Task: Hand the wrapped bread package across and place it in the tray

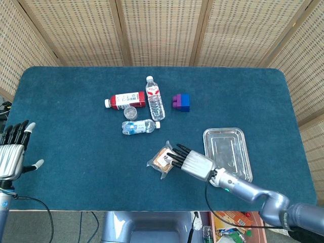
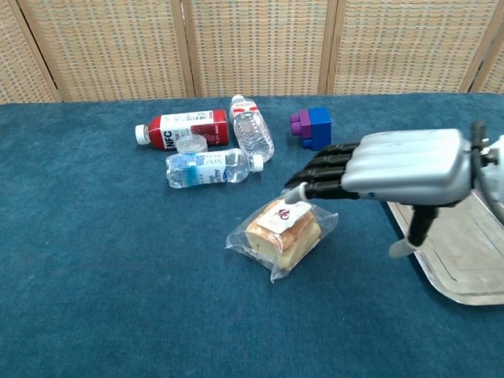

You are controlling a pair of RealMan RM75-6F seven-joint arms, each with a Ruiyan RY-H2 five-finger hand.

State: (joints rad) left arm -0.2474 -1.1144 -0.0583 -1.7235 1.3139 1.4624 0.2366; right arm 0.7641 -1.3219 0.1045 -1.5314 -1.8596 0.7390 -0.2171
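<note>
now the open right hand (image 2: 370, 177) hovers over the clear-wrapped bread package (image 2: 283, 230), holding nothing; the slippery wrap could slide away.

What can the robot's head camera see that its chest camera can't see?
Only the head view shows the left hand, open at the table's left edge, and the whole tray.

Only the chest view shows the right hand's fingertips raised just above the bread package, and the bread's label close up.

Both show the right hand, bread package, red bottle, two clear bottles and the purple and blue blocks.
</note>
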